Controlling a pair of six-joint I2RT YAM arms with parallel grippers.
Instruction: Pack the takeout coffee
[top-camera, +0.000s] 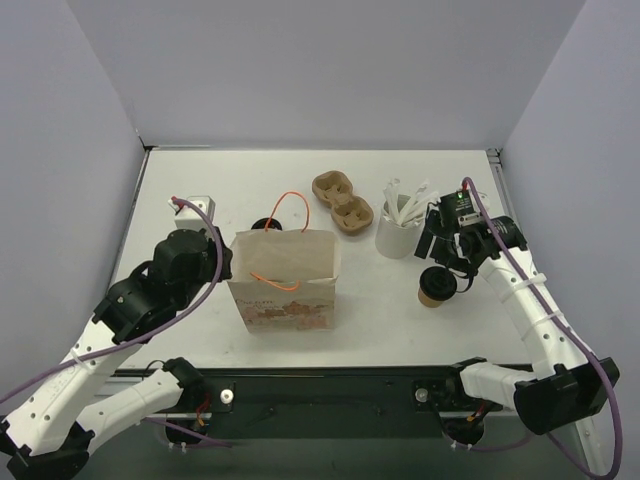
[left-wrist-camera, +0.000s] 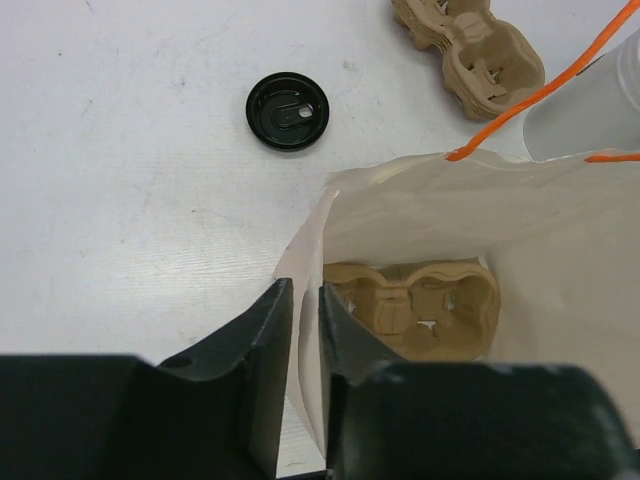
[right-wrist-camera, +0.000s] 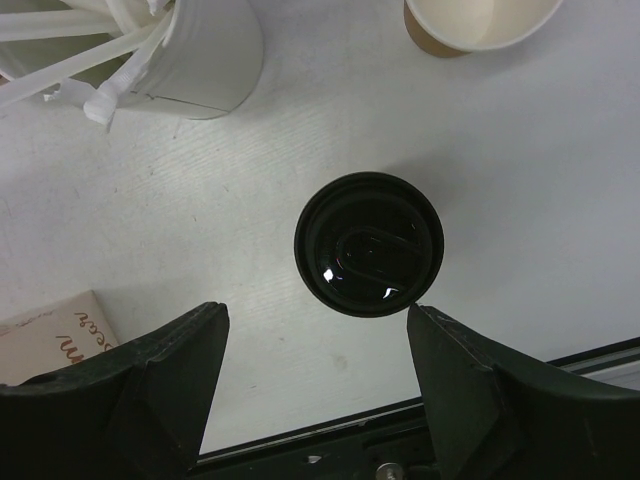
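Note:
A kraft-brown cup with a black lid (top-camera: 436, 288) stands right of the paper bag (top-camera: 285, 285). In the right wrist view its lid (right-wrist-camera: 369, 243) shows from above. My right gripper (right-wrist-camera: 315, 310) is open and empty above it, fingertips (right-wrist-camera: 425, 325) just short of it. An open kraft cup with a white inside (right-wrist-camera: 480, 22) stands further off; the arm hides it in the top view. My left gripper (left-wrist-camera: 305, 290) is closing on the bag's side wall (left-wrist-camera: 310, 235). A moulded cup carrier (left-wrist-camera: 415, 310) lies inside the bag.
A second brown carrier (top-camera: 343, 203) lies behind the bag. The white cup of white sticks (top-camera: 397, 232) stands just left of my right gripper (top-camera: 445, 262). A loose black lid (top-camera: 262, 224) lies behind the bag. The table's front edge (right-wrist-camera: 330, 425) is close.

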